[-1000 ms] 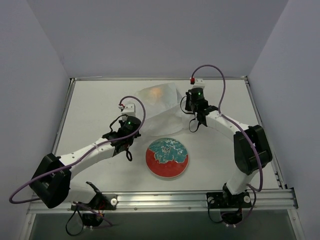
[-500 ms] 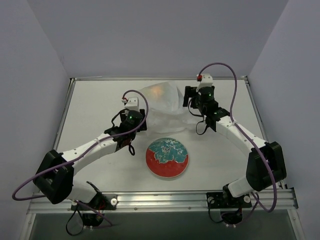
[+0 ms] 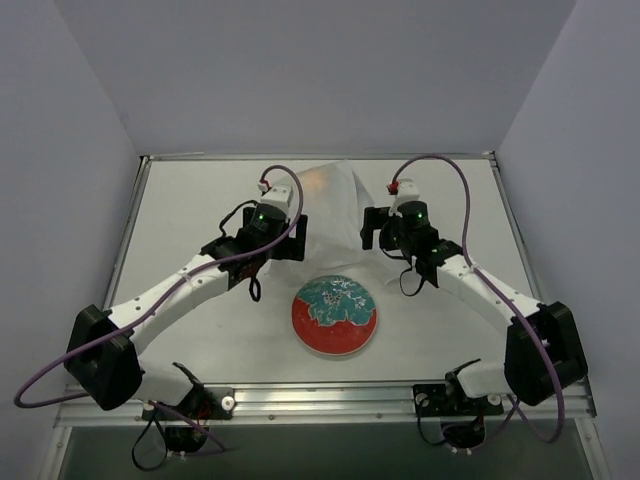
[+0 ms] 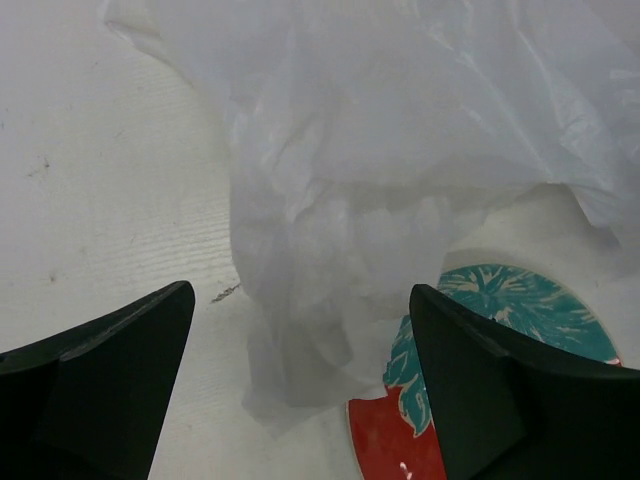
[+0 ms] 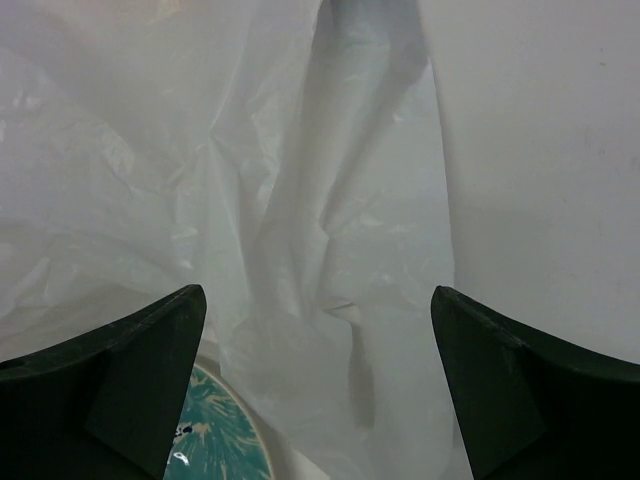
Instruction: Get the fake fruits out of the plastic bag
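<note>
- The plastic bag point(image 3: 325, 205) lies at the far side of the desk point(image 3: 180, 210), between the two arms. The fake fruits are not out yet.
- The left pincer point(image 4: 300, 300) has its jaws wide apart and holds nothing. It points at the bag's left side, with wrinkled film right in front of it.
- The right pincer point(image 5: 318, 292) is also wide apart and holds nothing. It points at the bag's right side.
- I cannot tell if either pincer touches the film.
- Only an orange fruit point(image 3: 312, 183) shows, as a faint glow through the far part of the bag. The other fruits are hidden, so I think the whole job is left to do.
- The film is folded and crumpled. I cannot see where the bag opens, and that could make the fruits hard to reach.
- A red and teal plate point(image 3: 310, 330) sits just in front of the bag. The bag's near edge reaches its rim.
</note>
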